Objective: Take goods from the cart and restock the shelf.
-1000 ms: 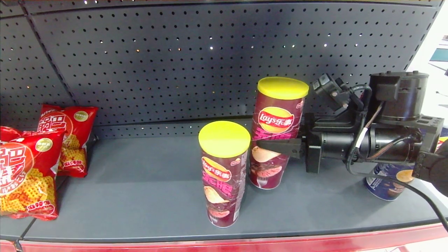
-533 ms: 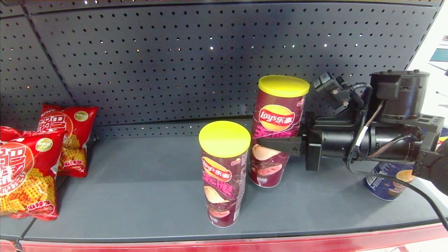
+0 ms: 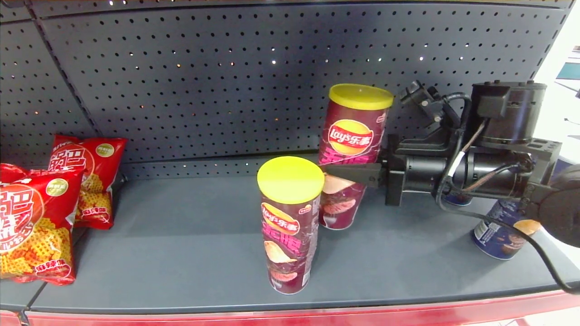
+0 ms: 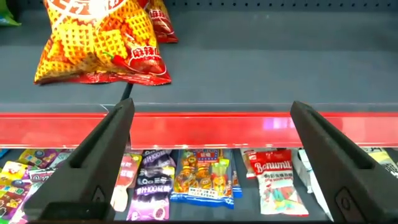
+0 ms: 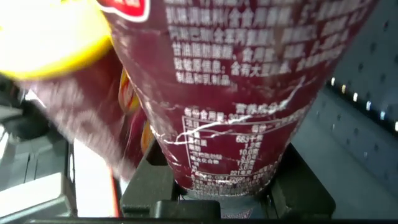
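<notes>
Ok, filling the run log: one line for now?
right pincer: shut on held can | held can: tilted, behind front can | left pincer: open

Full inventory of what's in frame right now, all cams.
front chip can: one, maroon with yellow lid, upright, mid shelf
rear chip can: one, maroon with yellow lid, tilted, behind the front one
blue can: one sure, blue, shelf's right end, partly hidden
snack bags: at least two, red, shelf's left end
shelf: one, grey, red front strip
pegboard: one, dark grey, behind the shelf
packets: many, mixed colours, lower shelf
left end effector: open, empty, before the red strip
right end effector: shut on rear chip can
</notes>
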Robot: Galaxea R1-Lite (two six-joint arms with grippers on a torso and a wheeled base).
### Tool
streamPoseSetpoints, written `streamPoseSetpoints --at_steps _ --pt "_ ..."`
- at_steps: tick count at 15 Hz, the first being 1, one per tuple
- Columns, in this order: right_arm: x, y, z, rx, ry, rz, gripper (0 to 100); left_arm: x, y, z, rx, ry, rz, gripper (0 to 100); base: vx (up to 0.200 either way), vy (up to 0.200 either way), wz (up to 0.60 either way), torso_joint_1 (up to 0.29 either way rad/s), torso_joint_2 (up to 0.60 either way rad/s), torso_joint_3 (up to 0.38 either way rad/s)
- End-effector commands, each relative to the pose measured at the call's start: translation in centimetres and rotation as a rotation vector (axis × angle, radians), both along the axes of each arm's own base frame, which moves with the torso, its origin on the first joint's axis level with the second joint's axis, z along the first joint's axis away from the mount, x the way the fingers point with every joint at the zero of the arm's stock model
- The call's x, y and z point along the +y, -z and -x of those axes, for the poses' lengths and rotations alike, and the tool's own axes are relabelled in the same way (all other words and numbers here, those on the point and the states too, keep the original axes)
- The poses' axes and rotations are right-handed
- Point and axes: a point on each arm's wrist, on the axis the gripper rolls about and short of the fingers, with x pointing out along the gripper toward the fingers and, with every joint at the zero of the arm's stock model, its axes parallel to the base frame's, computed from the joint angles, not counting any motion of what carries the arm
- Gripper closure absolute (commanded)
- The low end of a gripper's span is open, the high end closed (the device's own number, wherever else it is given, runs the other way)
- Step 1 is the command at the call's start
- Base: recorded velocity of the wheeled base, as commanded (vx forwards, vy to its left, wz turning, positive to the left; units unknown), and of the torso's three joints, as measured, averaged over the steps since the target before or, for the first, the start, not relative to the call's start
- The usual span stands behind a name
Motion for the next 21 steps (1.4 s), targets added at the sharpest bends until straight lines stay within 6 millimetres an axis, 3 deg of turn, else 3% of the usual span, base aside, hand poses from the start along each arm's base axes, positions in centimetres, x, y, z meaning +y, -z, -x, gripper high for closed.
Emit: streamPoseSetpoints --at_steps 1,4,8,10,16,21 --pt "1.9 0.8 -1.1 -0.004 -0.032 -0.011 100 0.0 0.0 0.0 0.003 0.000 0.000 0 0.000 0.000 0.00 0.000 0.00 0.000" --pt "4.1 2.2 -1.9 0.009 -0.076 -0.025 100 0.0 0.0 0.0 0.003 0.000 0.000 0 0.000 0.000 0.00 0.000 0.00 0.000" --pt "5.6 3.3 -2.6 0.027 -0.101 -0.014 100 0.0 0.0 0.0 0.003 0.000 0.000 0 0.000 0.000 0.00 0.000 0.00 0.000" --pt "6.3 3.8 -3.9 0.027 -0.103 -0.014 100 0.0 0.0 0.0 0.003 0.000 0.000 0 0.000 0.000 0.00 0.000 0.00 0.000" --pt "5.9 4.5 -7.2 0.008 -0.058 -0.019 100 0.0 0.0 0.0 0.003 0.000 0.000 0 0.000 0.000 0.00 0.000 0.00 0.000" --pt "4.5 4.4 -8.1 -0.029 -0.171 -0.024 100 0.0 0.0 0.0 0.003 0.000 0.000 0 0.000 0.000 0.00 0.000 0.00 0.000"
